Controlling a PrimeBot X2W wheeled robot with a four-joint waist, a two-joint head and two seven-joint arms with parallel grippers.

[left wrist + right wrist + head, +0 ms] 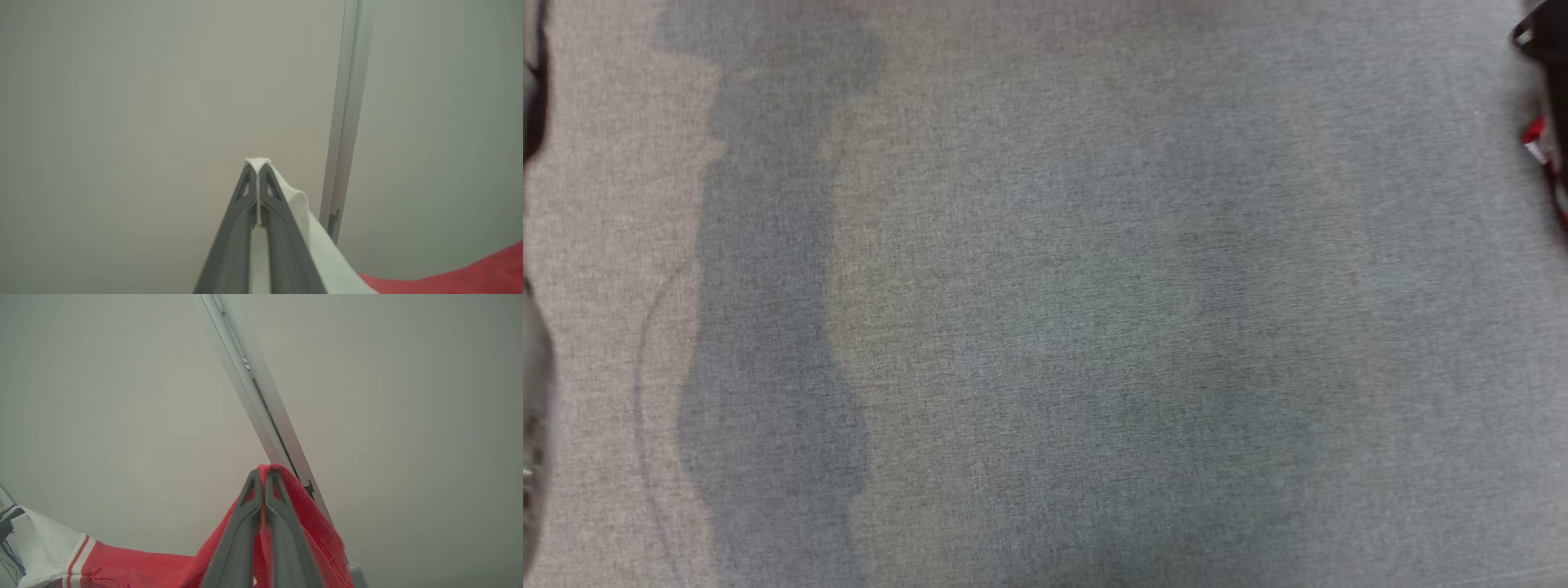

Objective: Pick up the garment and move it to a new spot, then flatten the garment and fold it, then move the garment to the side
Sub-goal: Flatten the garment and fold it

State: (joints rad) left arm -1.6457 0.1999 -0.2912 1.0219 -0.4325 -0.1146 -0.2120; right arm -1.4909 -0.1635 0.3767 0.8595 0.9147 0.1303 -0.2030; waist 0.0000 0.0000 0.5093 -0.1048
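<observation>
Your left gripper (257,173) is pinched shut on a white edge of the red-and-white garment (314,241). Your right gripper (264,477) is clamped just as tight on a red fold, so the cloth hangs slung between them, above the grey fabric surface (1045,294). Beyond stands a metal rail (253,388) against a pale wall (102,396). You look to be mid-carry: next, lower both ends evenly onto a fresh spot and spread the garment flat.

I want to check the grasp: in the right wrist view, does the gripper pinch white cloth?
No, the right gripper pinches the red part of the garment.
</observation>
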